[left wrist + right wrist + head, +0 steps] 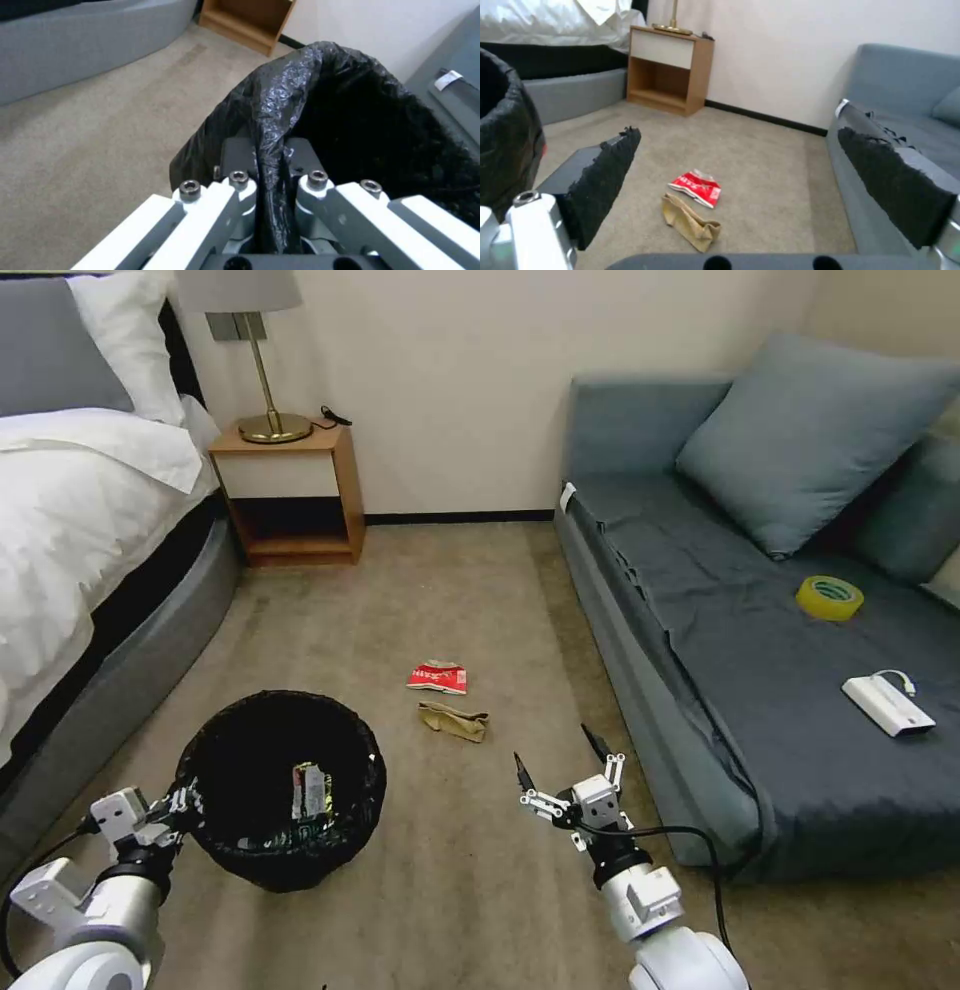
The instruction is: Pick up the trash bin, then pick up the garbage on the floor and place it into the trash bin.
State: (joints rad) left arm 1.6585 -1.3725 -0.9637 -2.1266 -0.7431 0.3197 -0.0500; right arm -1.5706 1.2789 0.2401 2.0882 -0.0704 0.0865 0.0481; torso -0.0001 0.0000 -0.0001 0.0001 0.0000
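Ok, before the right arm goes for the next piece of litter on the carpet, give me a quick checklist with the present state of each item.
1. Left gripper clamped on the trash bin rim: ok.
2. Right gripper open, empty: ok.
3. Red-white packet and brown paper unobstructed on the carpet: ok.
4. Bin mouth unobstructed: ok.
5. Bin already holds a wrapper: ok.
6. Bottle's whereabouts: cannot tell.

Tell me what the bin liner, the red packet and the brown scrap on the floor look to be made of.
Trash bin liner: thin glossy black plastic film, crinkled, with glints where the left hand pinches its rim. Red-white packet: probably printed plastic or foil, creased, slight sheen. Brown scrap: matte crumpled paper, likely kraft, with soft folds. The right hand hangs open short of both.
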